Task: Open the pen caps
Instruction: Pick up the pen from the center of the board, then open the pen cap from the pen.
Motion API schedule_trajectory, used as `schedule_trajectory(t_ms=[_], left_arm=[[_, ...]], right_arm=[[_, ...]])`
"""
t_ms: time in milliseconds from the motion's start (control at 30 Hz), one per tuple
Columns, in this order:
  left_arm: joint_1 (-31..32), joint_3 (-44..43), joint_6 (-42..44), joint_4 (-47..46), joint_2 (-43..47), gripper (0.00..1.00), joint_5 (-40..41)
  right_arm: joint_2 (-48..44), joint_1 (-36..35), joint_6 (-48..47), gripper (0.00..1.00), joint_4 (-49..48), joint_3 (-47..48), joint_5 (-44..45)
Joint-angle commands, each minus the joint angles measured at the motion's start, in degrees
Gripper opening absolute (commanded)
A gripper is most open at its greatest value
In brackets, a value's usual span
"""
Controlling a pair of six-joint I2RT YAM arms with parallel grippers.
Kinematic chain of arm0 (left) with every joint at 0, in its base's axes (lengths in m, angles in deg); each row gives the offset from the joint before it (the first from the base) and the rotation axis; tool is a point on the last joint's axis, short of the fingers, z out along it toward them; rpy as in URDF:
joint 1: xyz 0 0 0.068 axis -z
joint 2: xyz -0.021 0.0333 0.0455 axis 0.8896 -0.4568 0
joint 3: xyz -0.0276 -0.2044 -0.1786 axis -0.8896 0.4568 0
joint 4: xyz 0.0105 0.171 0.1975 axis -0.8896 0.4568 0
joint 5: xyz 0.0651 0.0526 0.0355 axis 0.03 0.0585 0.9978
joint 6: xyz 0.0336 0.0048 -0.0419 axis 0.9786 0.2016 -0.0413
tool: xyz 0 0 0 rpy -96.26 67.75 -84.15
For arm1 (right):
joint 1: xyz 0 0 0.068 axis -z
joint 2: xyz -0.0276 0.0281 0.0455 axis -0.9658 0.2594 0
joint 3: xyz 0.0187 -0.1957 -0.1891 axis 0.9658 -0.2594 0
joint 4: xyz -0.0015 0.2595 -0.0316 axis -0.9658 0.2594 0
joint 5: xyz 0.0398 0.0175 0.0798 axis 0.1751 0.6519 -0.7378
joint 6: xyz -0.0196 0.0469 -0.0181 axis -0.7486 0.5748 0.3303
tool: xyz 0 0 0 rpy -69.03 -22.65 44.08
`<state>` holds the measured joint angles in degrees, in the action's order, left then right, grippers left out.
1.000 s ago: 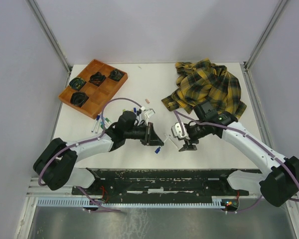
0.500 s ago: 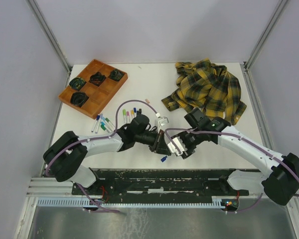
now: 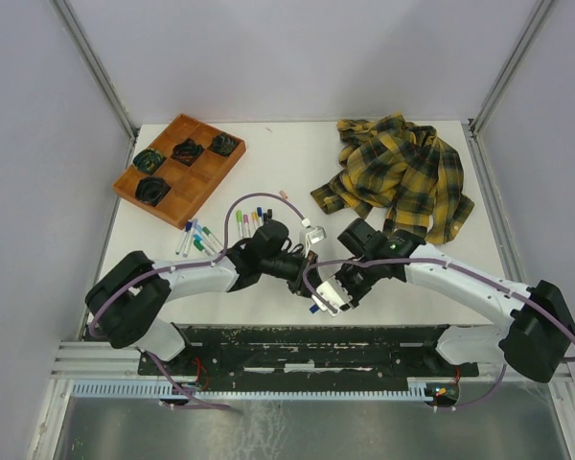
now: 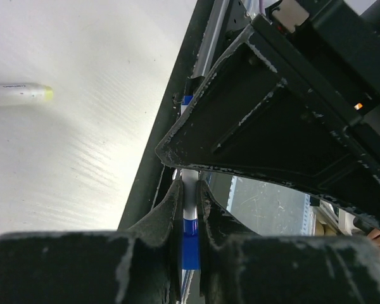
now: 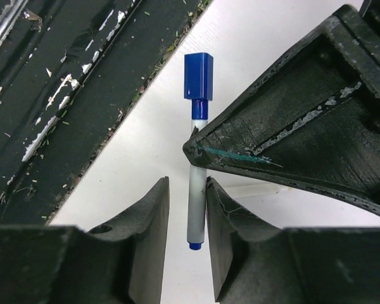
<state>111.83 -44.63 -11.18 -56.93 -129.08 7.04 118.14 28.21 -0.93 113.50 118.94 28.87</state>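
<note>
My left gripper [image 3: 307, 278] is shut on a white marker with a blue cap [image 3: 314, 308] near the table's front edge. In the left wrist view the fingers [image 4: 175, 209] pinch the marker [image 4: 190, 235]. My right gripper [image 3: 326, 293] meets it from the right. In the right wrist view its jaws stand open on either side of the white barrel [image 5: 196, 202], with a gap on the left side. The blue cap [image 5: 198, 76] sticks out beyond the fingertips. More capped markers [image 3: 251, 218] lie in rows behind the left arm.
An orange tray [image 3: 203, 177] with dark items stands at the back left. A yellow plaid shirt [image 3: 398, 172] lies at the back right. Another group of markers [image 3: 196, 238] lies left of the arm. A yellow-tipped marker [image 4: 19, 94] lies on the table. The black front rail [image 3: 297, 345] runs close below the grippers.
My left gripper moved right with the marker. My right gripper turned and lowered to meet it, and its open jaws now straddle the barrel.
</note>
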Motion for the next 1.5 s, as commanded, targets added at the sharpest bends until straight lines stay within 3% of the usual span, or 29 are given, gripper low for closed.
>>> schedule_trajectory(t_ms=[0,233,367,533,633,900,1133,1233,1467], left_arm=[[0.44,-2.12,2.34,-3.69,0.13,0.03,-2.57],[0.42,-1.17,1.79,-5.39,1.31,0.03,-2.50],[0.45,0.04,1.59,-6.30,3.41,0.18,-0.83],[0.36,2.32,2.25,-7.02,7.69,0.43,2.09],[0.30,4.81,2.33,-8.53,12.84,0.53,6.27],[0.04,11.04,1.73,-10.44,28.86,0.61,25.50],[0.01,22.23,-8.96,-31.70,39.54,0.87,43.44],[0.03,25.14,-12.75,-37.05,41.67,0.90,46.81],[0.06,26.26,-25.02,-37.63,41.18,0.86,53.77]], right_arm=[[0.69,-1.07,-0.51,0.35,-0.12,1.18,1.78],[0.94,-1.59,0.51,0.16,0.32,2.11,2.00],[0.63,-1.61,2.15,0.00,0.97,3.53,1.90],[-0.67,-0.63,5.11,0.00,1.73,5.06,1.12],[-1.73,1.09,5.57,0.00,2.98,5.73,-1.90],[-4.44,5.49,9.19,0.00,4.59,7.53,-8.50],[-4.17,9.34,23.50,0.00,3.46,11.71,-15.72],[-3.19,10.91,33.57,0.00,0.17,13.06,-17.10],[-1.49,12.79,51.60,0.00,-8.24,13.19,-19.10]])
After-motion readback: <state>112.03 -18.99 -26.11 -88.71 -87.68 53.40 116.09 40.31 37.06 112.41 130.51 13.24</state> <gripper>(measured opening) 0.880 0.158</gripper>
